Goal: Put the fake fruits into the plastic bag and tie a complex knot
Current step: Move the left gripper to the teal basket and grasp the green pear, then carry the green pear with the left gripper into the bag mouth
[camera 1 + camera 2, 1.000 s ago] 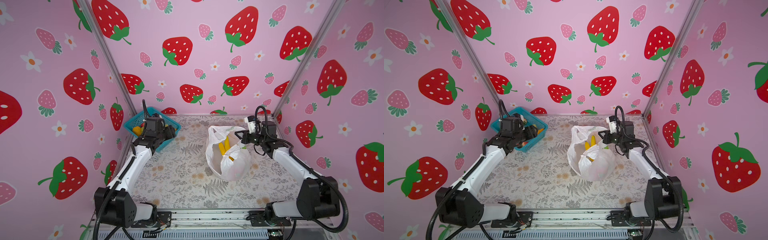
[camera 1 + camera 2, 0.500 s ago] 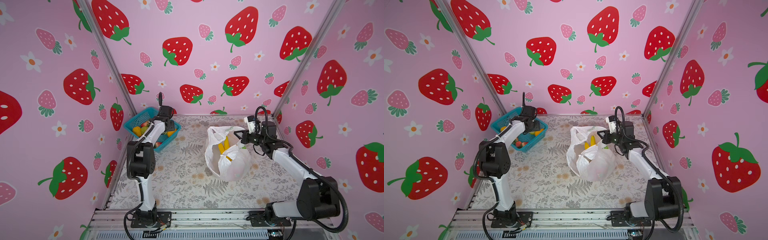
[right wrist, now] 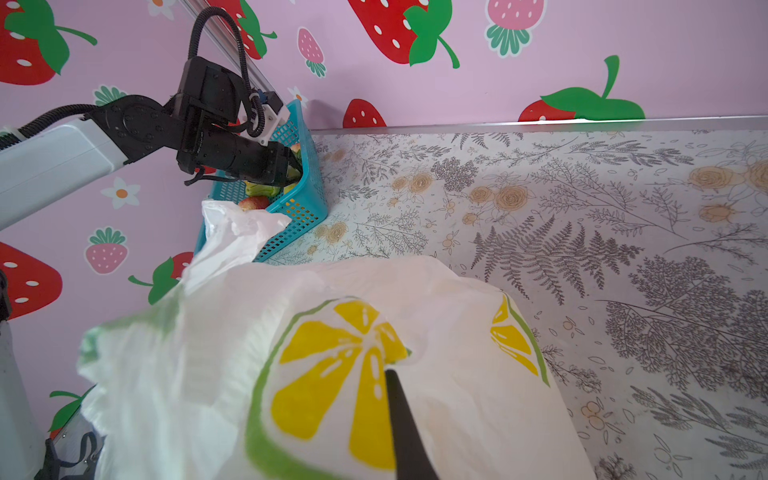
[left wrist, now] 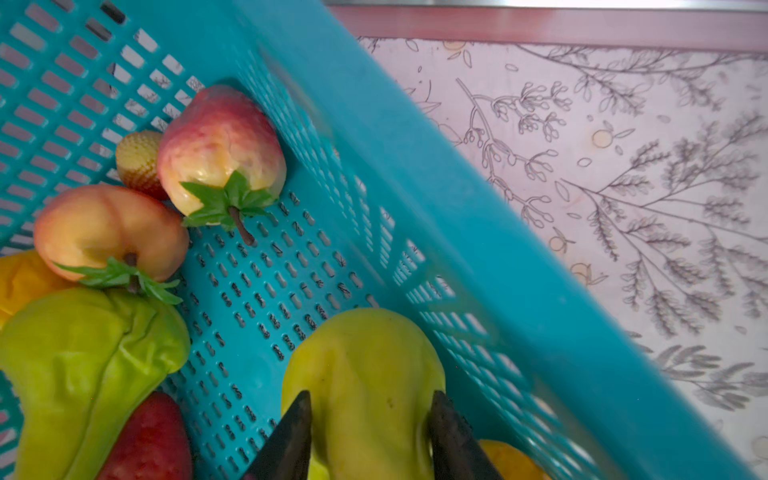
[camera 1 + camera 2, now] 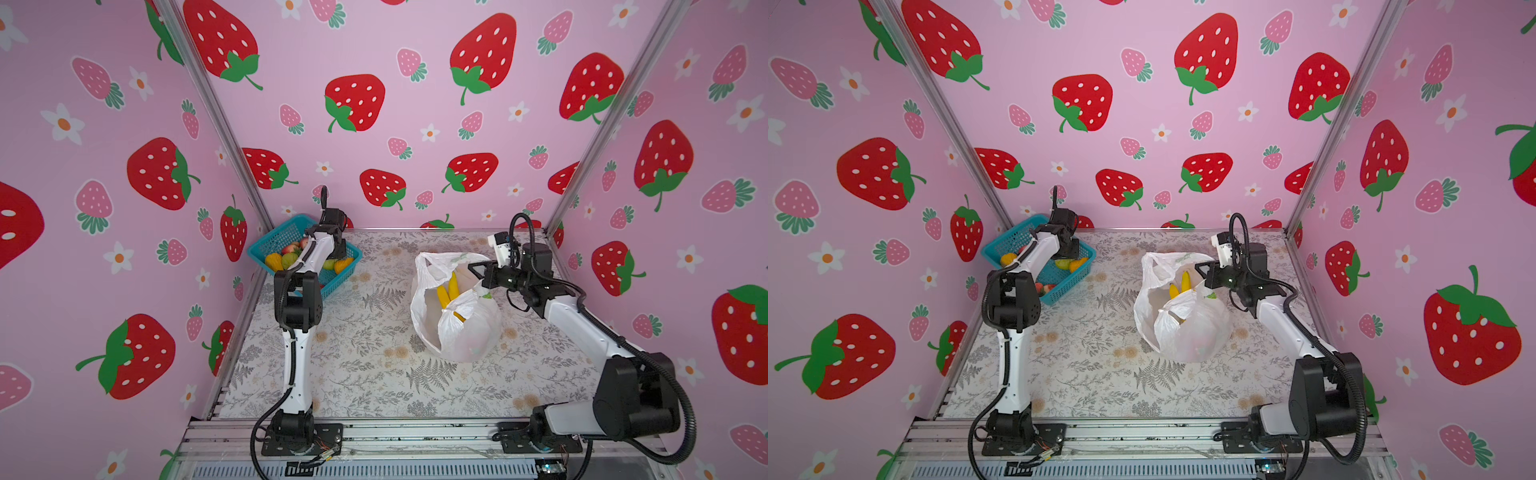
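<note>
Most of the fake fruits (image 4: 108, 232) lie in the teal basket (image 4: 415, 187) at the far left corner, so we judge the filling to be in its early part. Only some yellow bananas (image 5: 451, 289) show through the open mouth of the plastic bag (image 5: 465, 332), which stands on the floral table (image 5: 374, 374) right of the middle, well apart from the basket.

We see the left gripper (image 4: 371, 399) down inside the basket. Its two dark fingers press against opposite flanks of a yellow-green fruit (image 4: 361, 357), so the jaws are closed on it at about half their spread. That fruit rests on the basket floor by the far right-hand wall and is not yet lifted. Around it we count two pinkish peaches, a larger green fruit (image 4: 83, 357), a red strawberry (image 4: 149, 440) and some orange pieces, all waiting their turn.

The right gripper (image 5: 482, 272) sits at the bag's far rim with its jaws pinched fully together on the thin film, and we judge that this holds the mouth open.

Left to do, as we read it: lift this fruit, carry it across and drop it in, repeat for the rest, then gather the handles (image 5: 422, 270), which hang loose with no knot begun
</note>
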Motion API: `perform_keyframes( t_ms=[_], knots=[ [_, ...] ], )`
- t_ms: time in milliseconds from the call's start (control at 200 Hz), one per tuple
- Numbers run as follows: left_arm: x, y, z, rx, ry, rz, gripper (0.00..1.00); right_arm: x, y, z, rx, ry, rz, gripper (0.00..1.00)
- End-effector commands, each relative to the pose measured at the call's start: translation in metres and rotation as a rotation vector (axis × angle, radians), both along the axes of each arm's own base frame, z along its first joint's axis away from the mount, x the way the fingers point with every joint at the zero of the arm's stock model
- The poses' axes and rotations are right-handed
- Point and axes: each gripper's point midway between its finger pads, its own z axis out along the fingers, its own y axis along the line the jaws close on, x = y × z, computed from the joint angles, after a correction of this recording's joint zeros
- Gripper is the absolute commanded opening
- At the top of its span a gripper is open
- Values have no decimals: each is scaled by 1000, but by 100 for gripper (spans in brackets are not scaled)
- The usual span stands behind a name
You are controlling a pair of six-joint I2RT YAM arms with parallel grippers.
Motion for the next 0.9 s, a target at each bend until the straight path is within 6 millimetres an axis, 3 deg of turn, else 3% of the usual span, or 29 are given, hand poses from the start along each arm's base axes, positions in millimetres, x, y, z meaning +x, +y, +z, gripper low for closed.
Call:
perform_keyframes(
  t_ms=[0, 135, 260, 395, 490, 660, 891],
  knots=[
    [-1, -1, 15, 9, 1, -15, 37, 4, 3, 0, -11, -7, 11, 9],
    [-6, 4, 28, 31, -11, -2, 29, 4, 3, -2, -10, -1, 12, 9],
    [-13, 8, 53, 41, -56, 23, 26, 3, 3, 1, -8, -7, 11, 9],
    [-28, 11, 104, 33, -158, 55, 24, 0, 2, 4, -3, -14, 10, 9],
    [-49, 0, 148, -8, -260, 57, 24, -2, 2, 5, 2, -15, 8, 9],
    [-112, -59, 215, -193, -454, -48, 25, 0, 2, 5, -4, -10, 5, 9],
    [-213, -167, 262, -525, -590, -316, 25, 4, -1, 4, -24, -14, -13, 9]
  ],
)
